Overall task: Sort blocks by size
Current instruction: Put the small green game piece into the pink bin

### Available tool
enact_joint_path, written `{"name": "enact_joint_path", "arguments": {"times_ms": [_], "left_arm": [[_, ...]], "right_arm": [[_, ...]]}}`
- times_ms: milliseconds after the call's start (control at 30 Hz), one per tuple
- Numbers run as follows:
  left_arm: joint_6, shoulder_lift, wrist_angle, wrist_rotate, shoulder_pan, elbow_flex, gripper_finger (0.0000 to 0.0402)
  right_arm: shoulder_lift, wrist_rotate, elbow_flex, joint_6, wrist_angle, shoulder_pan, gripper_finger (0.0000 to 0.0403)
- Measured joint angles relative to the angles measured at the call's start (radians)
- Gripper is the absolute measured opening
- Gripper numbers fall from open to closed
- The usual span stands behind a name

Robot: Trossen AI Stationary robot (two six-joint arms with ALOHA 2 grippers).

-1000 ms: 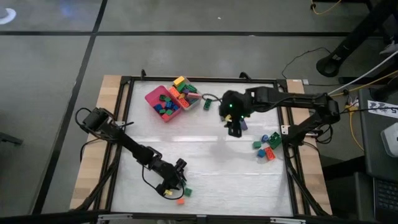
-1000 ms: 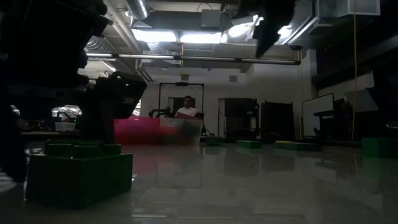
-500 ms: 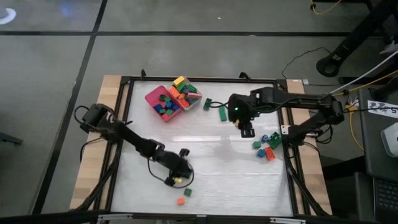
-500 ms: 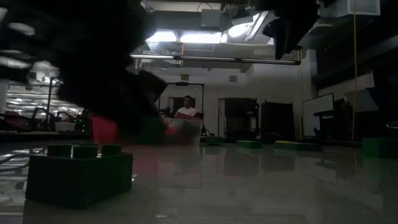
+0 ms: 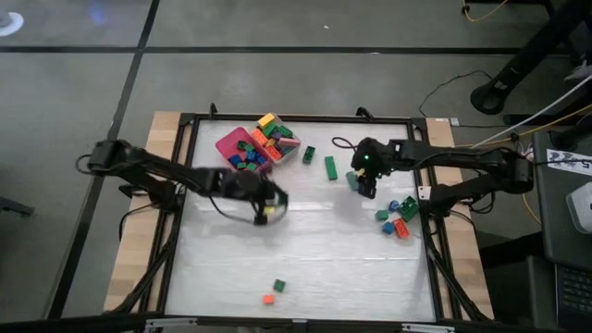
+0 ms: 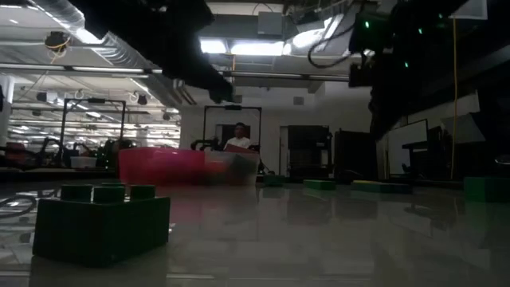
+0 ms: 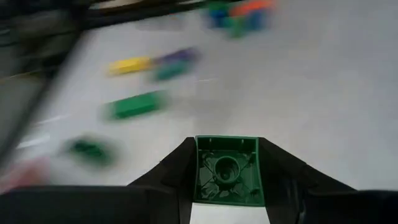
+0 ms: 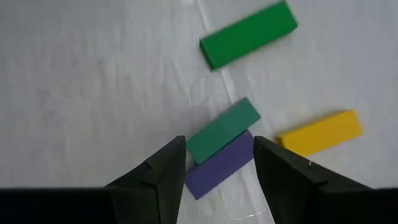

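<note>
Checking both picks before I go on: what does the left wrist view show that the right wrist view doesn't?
Only the left wrist view: the left tool shut on a small green block, hollow underside facing the camera, with blurred blocks on the table beyond.

Only the right wrist view: the right tool, fingers apart and holding nothing.

Both: a long green bar lying on the white table, and a teal bar lying against a purple bar, with a yellow bar beside them.
</note>
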Motion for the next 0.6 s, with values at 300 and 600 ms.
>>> {"name": "enact_joint_path", "arguments": {"times_ms": [300,600], "left_arm": [[-0.071,-0.186,-0.413,-0.219,0.280,0.000,0.0138],[-0.077,-0.148,-0.496,-0.220,0.465,0.000,0.0140]], "right_arm": [[0.000,0.103,-0.127,0.278,0.107,0.002,0.0188],[0.000,0.201,-0.202,0.473,0.105,0.001,0.0188]]}}
